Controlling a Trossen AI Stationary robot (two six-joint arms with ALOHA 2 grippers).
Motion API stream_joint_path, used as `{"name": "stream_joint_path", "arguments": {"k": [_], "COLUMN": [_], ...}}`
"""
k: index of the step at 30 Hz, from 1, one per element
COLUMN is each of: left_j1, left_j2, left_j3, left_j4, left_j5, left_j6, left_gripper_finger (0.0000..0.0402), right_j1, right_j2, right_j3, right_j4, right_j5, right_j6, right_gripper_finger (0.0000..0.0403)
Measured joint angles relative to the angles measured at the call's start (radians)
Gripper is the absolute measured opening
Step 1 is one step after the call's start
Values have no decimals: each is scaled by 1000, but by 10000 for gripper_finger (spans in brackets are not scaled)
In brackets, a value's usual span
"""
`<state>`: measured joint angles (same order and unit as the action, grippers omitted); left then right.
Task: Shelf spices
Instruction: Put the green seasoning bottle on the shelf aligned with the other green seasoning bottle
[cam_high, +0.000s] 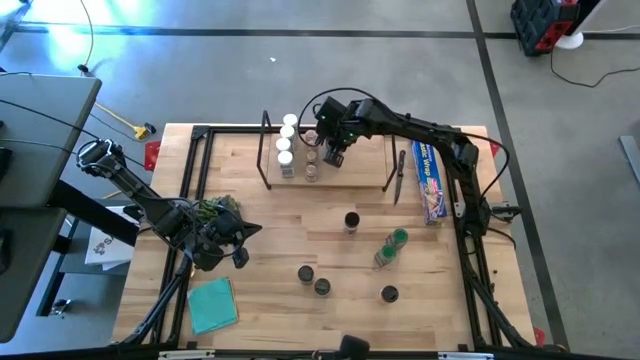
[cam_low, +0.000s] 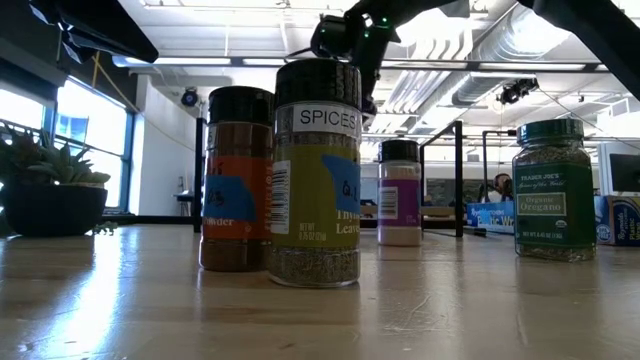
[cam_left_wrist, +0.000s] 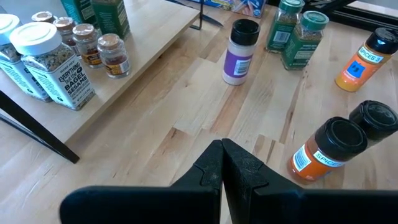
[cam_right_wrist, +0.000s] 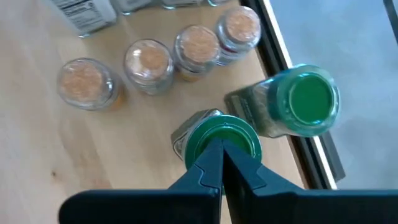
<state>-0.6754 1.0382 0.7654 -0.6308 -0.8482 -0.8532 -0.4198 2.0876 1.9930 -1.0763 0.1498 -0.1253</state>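
Note:
The light-wood shelf (cam_high: 325, 172) stands at the table's far middle. On it are white-lidded jars (cam_high: 286, 140), a row of small tan-lidded jars (cam_right_wrist: 149, 62) and two green-lidded jars (cam_right_wrist: 305, 102). My right gripper (cam_right_wrist: 222, 148) is shut, pointing steeply down over the nearer green-lidded jar (cam_right_wrist: 214, 132). More spices stand on the table: a black-lidded jar (cam_high: 351, 221), green-lidded jars (cam_high: 392, 245) and three jars near the front (cam_high: 322, 287). My left gripper (cam_left_wrist: 222, 149) waits shut above the table's left side, holding nothing. My right gripper has its shut fingertips (cam_right_wrist: 211, 158) right over the near rim of a green lid (cam_right_wrist: 236, 132), coming from above at a slant. The fingers hide the spot, so I cannot tell whether they touch the lid. The jar stands upright on the shelf board.
A long blue box (cam_high: 428, 180) lies right of the shelf. A teal cloth (cam_high: 212, 303) lies at the front left, and a small plant (cam_high: 215, 208) sits by the left arm. Bare wood shows between the shelf and the loose jars.

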Motion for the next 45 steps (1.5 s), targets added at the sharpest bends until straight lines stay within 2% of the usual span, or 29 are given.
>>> {"name": "stream_joint_path", "arguments": {"k": [17,32,38,45], "left_j1": [0,0,0,0], "left_j2": [0,0,0,0], "left_j3": [0,0,0,0], "left_j4": [0,0,0,0], "left_j5": [0,0,0,-3], "left_j6": [0,0,0,0], "left_gripper_finger": [0,0,0,0], "right_j1": [-1,5,29,44], "right_j2": [4,2,0,0], "right_j3": [-2,40,45,-12], "right_j4": [85,54,47,169], "right_j5": [3,29,-25,-28], "right_j6": [74,110,62,58], "right_gripper_finger": [0,0,0,0]}}
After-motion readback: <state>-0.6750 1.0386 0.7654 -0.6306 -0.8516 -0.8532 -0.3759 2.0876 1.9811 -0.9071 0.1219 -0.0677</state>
